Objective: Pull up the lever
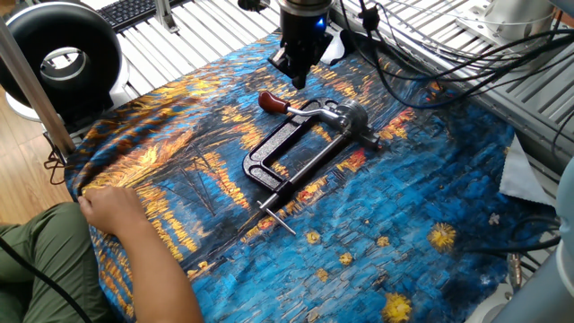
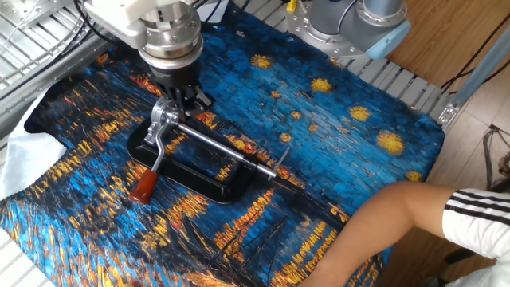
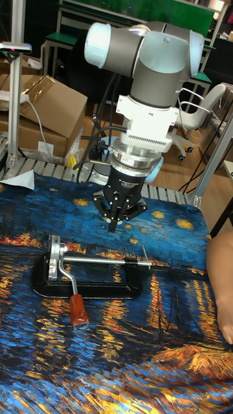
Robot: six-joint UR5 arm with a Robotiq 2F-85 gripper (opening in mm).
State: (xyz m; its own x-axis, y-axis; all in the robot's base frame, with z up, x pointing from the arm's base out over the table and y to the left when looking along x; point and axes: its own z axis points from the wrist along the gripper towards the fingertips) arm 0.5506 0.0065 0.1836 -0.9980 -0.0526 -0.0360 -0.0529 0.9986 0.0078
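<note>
The lever (image 1: 285, 108) lies flat on the painted cloth, a silver arm with a reddish-brown knob (image 2: 143, 185), hinged to the grey head of the black clamp (image 1: 267, 160). In the tall view the lever (image 3: 71, 288) points toward the near side. My gripper (image 3: 112, 224) hangs behind the clamp, near its head, fingers drawn together to a point with nothing between them. It is apart from the lever. The other views show my gripper (image 1: 297, 77) (image 2: 191, 100) just beyond the head end.
A thin screw rod (image 2: 231, 148) with a crossbar runs along the clamp. A person's hand (image 1: 112, 210) and arm (image 2: 398, 215) rest on the cloth's edge. Cables (image 1: 430, 54) hang behind, a white sheet (image 2: 24, 159) lies to one side, and a cardboard box (image 3: 45, 97) stands behind the table.
</note>
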